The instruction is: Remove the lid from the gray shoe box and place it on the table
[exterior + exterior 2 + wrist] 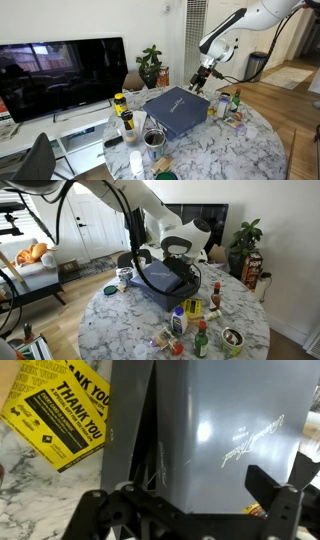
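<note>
Item: lid (230,420), blue-gray card with pale script logo, resting tilted and askew on top of the shoe box (150,290). The box stands near the middle of the marble table (235,155) among bottles and cups. Beside the lid's long edge the wrist view shows a dark wedge, and that is an opened gap. Gripper (190,510): fingers spread wide and holding nothing, hanging over the lid close above it. In an exterior view it sits at the box's far edge (203,78). Whether it touches the card cannot be told. Adjacent: a yellow thank-you card (65,410) flat on the marble just beside the box. Progress, as judged: approach made, lid not yet gripped. Outstanding: close on the rim, lift the lid clear, and lay it on a bare patch of marble.
</note>
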Controlling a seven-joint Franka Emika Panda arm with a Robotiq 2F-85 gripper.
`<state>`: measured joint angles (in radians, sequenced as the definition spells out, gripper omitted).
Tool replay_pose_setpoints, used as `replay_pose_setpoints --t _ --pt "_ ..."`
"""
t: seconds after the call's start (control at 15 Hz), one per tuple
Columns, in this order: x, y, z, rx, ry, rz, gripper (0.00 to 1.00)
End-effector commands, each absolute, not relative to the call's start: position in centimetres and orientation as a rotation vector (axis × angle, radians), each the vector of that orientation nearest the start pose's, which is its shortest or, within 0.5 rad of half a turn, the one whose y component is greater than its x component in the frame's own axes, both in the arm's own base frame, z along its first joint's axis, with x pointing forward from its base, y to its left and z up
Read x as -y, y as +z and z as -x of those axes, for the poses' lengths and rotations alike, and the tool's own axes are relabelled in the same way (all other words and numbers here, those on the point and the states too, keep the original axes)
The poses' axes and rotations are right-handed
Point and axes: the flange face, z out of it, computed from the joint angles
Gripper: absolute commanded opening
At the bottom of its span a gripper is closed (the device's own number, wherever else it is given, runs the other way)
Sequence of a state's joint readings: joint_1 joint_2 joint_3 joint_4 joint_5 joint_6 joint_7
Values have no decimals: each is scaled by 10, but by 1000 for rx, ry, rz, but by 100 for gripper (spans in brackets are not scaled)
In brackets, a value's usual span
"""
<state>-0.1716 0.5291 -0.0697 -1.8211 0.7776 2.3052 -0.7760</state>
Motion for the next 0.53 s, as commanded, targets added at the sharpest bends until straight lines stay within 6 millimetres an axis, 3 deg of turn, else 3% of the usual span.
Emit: replay_pose_setpoints --t 0.0,0.2,0.47 --pt "146 223 -655 1 -262 2625 100" --pt "147 211 -663 7 -226 2584 100" --pt "153 210 -670 6 -197 2549 100"
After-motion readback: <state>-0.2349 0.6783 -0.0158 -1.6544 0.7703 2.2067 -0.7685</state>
